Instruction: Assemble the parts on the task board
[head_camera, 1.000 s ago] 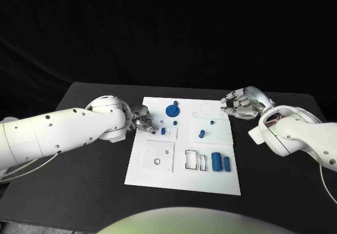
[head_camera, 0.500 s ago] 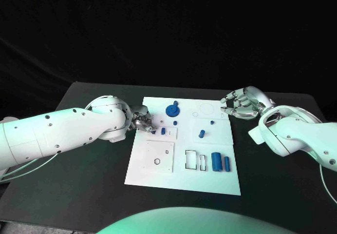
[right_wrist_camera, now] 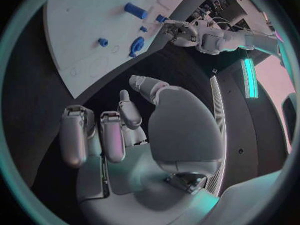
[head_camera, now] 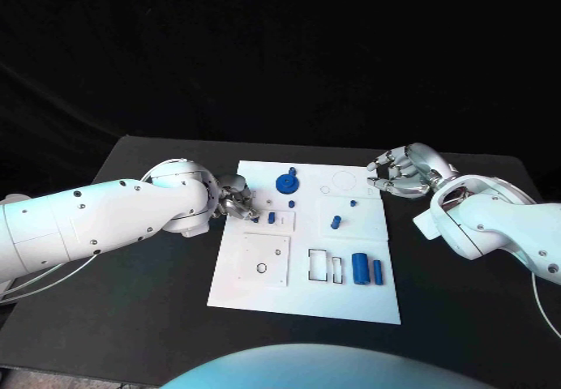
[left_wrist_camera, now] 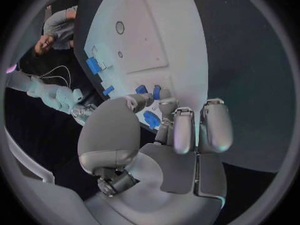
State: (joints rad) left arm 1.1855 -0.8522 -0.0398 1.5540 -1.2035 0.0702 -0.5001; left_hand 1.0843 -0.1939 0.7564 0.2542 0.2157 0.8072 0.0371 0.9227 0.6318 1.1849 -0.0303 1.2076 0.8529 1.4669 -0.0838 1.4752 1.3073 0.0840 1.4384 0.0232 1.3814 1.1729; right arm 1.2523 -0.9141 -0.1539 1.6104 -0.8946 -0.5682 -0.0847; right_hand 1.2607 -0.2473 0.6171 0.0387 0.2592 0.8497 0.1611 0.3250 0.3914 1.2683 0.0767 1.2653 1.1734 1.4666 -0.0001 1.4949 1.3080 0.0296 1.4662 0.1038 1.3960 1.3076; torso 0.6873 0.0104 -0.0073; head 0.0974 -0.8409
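Note:
The white task board lies mid-table. On it are a blue disc with a knob, a small blue piece, a blue peg and two blue cylinders side by side. My left hand sits at the board's left edge, fingers curled close to the small piece. In the left wrist view a blue part shows between the thumb and fingers of that hand; I cannot tell whether it is held. My right hand hovers off the board's far right corner, loosely curled, thumb apart, holding nothing.
A square white plate with holes lies on the board's near left part, with narrow rectangular slots beside it. A faint circle outline marks the far right of the board. Black table surrounds the board on all sides.

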